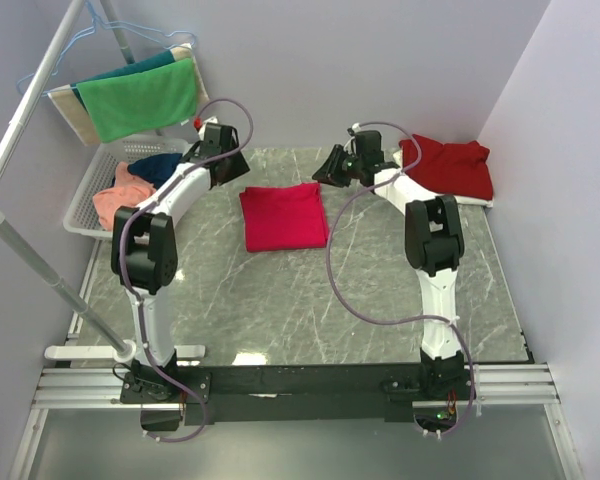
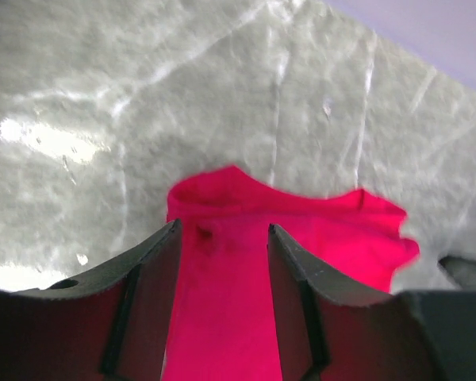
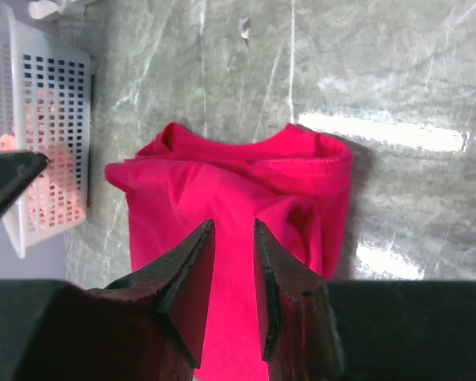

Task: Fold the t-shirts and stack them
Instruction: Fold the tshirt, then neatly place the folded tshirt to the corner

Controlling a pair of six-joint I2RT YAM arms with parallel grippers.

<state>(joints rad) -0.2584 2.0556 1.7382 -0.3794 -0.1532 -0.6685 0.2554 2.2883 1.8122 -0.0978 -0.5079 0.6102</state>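
A bright pinkish-red t-shirt lies folded into a rough square on the marble table, toward its far middle. It also shows in the left wrist view and the right wrist view. My left gripper hovers off the shirt's far left corner, and its jaws are partly open and empty. My right gripper hovers off the far right corner, and its jaws are slightly apart and empty. A darker maroon-red t-shirt lies folded at the back right.
A white basket at the left edge holds a salmon-orange shirt and a navy shirt. Green, teal and beige towels hang on a rack behind it. A slanted pole crosses the left side.
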